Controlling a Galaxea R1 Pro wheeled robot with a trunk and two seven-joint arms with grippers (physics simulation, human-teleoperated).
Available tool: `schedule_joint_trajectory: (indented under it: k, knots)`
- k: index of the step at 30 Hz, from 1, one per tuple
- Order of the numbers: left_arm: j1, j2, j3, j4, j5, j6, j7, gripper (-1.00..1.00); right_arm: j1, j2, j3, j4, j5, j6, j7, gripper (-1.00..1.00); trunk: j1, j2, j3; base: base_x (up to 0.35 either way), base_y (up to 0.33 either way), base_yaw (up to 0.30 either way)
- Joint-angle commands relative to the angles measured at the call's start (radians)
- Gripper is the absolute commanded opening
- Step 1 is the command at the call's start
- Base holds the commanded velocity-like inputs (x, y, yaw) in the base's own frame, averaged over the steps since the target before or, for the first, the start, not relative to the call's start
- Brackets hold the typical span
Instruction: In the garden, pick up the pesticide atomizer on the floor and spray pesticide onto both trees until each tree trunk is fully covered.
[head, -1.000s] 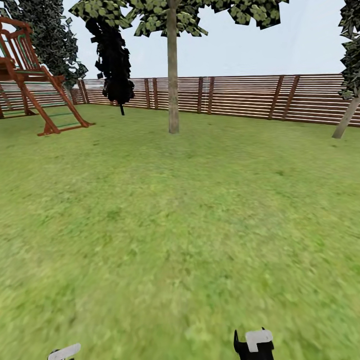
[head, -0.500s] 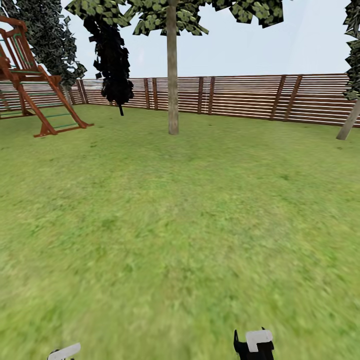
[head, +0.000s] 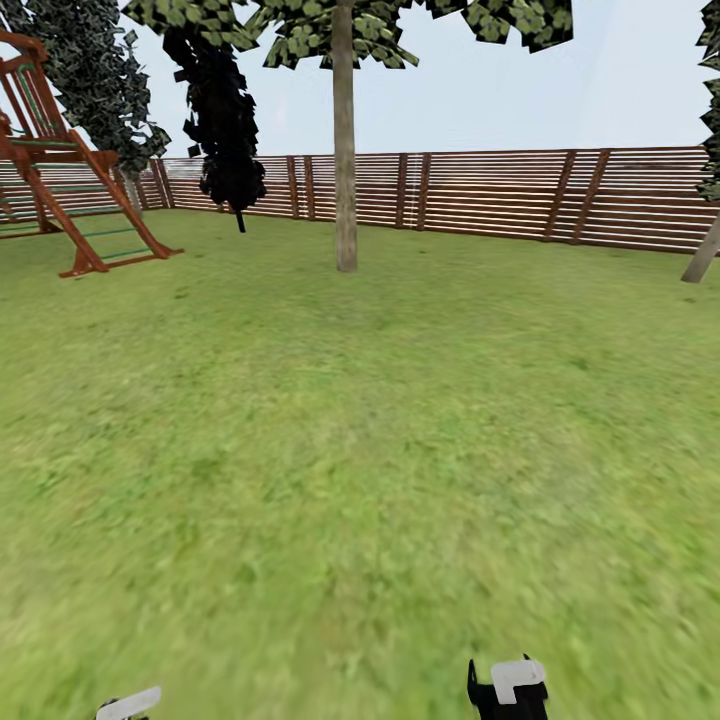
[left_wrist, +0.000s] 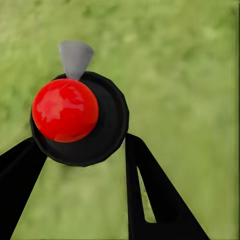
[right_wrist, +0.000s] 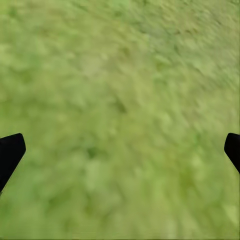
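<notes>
In the head view, the wide green lawn (head: 360, 450) of the garden goes up to a brown wooden fence of horizontal slats (head: 480, 190) at 12 o'clock. One tall tree with a straight pale grey-brown trunk (head: 345, 140) stands on the grass in front of the fence, a little toward 11 o'clock. A second pale leaning trunk (head: 702, 255) shows at 2 o'clock, cut by the picture edge. A black-leaved conifer (head: 222, 120) stands at 11 o'clock, and a red-brown wooden play frame with a ladder (head: 70, 190) at 10 o'clock. At 6 o'clock two small parts of the robot show: a white piece (head: 128, 703) on the left side and a black and white piece (head: 508, 688) on the right side.

In the left wrist view, the left claw (left_wrist: 85, 150) holds the small dark bottle with a round red top, the pesticide atomizer (left_wrist: 66, 111), between its two black fingers (left_wrist: 145, 190). A grey nozzle (left_wrist: 75, 57) points away from the red top, over the grass.

In the right wrist view, the right claw (right_wrist: 120, 150) is wide apart and holds nothing; only its black fingertips (right_wrist: 10, 152) show, with blurred grass between.
</notes>
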Motion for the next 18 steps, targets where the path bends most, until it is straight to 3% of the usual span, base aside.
schedule_joint_trajectory:
  k: [1,18]
  knots:
    - [-0.001,0.0,-0.002,0.001,0.01,-0.004,-0.002,-1.0,-0.001,0.0,0.008,0.001,0.003,0.002,-0.011,1.0,0.0,0.0,-0.001,0.345,0.0,0.0]
    - [-0.001,0.0,-0.002,0.001,0.01,-0.004,-0.002,-1.0,-0.001,0.008,0.009,0.0,0.005,0.003,-0.01,1.0,0.0,0.0,-0.001,0.345,0.0,0.0]
